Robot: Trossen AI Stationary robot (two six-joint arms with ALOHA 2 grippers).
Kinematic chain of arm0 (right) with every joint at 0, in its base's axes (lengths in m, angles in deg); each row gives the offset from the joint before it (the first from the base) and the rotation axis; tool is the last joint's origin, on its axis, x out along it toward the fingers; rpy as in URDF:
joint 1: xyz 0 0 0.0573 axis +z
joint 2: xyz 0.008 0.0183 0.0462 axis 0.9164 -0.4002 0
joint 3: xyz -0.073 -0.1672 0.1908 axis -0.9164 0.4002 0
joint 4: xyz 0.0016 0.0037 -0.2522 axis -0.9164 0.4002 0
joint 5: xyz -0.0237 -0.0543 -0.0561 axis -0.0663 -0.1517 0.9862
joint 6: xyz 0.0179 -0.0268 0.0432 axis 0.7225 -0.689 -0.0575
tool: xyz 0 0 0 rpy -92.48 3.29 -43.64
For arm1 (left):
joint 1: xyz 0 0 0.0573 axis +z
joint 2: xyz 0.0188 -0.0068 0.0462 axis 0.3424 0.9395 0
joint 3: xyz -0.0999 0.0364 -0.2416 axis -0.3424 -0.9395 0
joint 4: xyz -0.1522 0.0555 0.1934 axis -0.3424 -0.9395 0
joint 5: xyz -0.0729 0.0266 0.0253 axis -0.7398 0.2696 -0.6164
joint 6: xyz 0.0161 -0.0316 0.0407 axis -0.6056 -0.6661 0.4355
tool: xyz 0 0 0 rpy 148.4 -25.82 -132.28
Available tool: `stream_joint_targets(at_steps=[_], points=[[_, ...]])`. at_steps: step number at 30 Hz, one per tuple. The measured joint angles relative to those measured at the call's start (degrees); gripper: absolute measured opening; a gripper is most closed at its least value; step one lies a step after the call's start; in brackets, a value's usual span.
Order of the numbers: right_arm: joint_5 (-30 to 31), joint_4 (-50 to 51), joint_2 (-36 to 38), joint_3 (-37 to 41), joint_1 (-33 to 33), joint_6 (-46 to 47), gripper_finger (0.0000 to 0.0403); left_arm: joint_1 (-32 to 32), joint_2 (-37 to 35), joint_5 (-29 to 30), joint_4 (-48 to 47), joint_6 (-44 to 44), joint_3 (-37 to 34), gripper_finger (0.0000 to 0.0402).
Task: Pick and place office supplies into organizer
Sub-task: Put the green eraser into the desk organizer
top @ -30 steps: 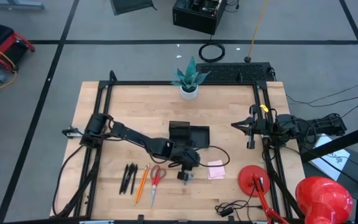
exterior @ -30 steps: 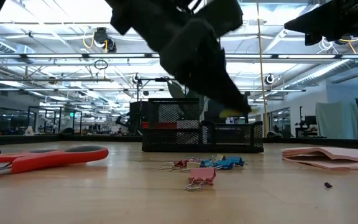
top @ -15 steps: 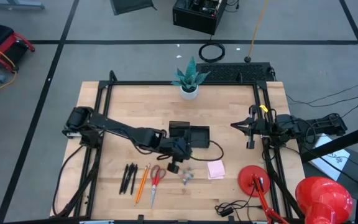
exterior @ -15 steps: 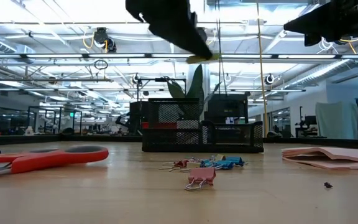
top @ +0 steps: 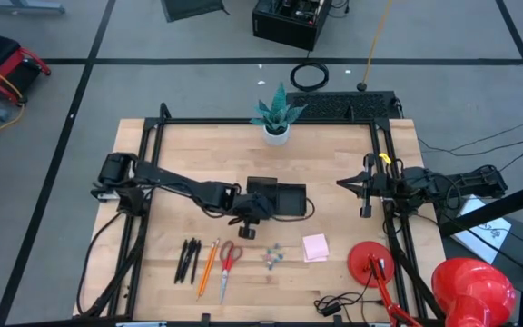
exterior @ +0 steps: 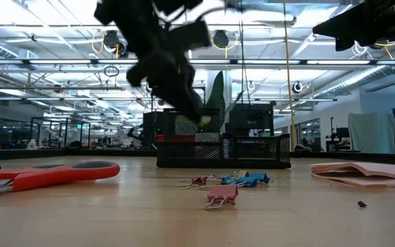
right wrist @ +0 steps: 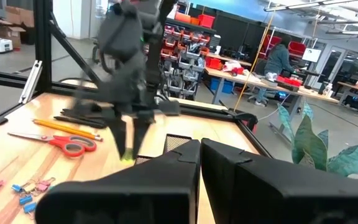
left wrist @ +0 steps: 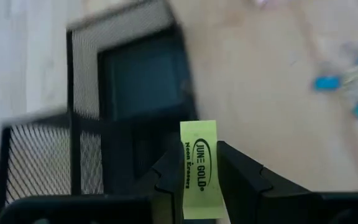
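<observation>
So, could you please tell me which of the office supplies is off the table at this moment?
The small yellow eraser, pinched in the left gripper beside the black mesh organizer; the rest lie on the wooden table.

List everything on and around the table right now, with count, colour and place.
Organizer: one, black mesh, table centre.
Eraser: one, yellow, held by the left gripper above the organizer's edge.
Pens: several, black, near edge, left of the pencils.
Pencils: two, orange, between pens and scissors.
Scissors: one pair, red handles, right of the pencils.
Binder clips: small cluster, pink and blue, in front of the organizer.
Sticky-note pad: one, pink, right of the clips.
Plant: one, green in a white pot, far edge.
Lamp: one, red, near right corner.
Left gripper: at the organizer.
Right gripper: waiting at the right edge.
</observation>
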Motion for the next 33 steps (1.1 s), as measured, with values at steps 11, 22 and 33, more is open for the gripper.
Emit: stream_joint_targets(at_steps=[11, 22, 33], points=[[0.0, 0.0, -0.3, 0.0, 0.0, 2.1, 0.0009, 3.3, 0.0, 0.0, 8.3, -1.9, -5.9, 0.0085], [0.0, 0.0, -1.5, 0.0, 0.0, 2.2, 0.0009, 3.8, 0.0, -0.3, 9.2, -2.4, -7.0, 0.0085], [0.0, 0.0, -1.6, 0.0, 0.0, 2.1, 0.0009, 3.5, 0.0, -0.4, 9.1, -3.5, -7.0, 0.0088]])
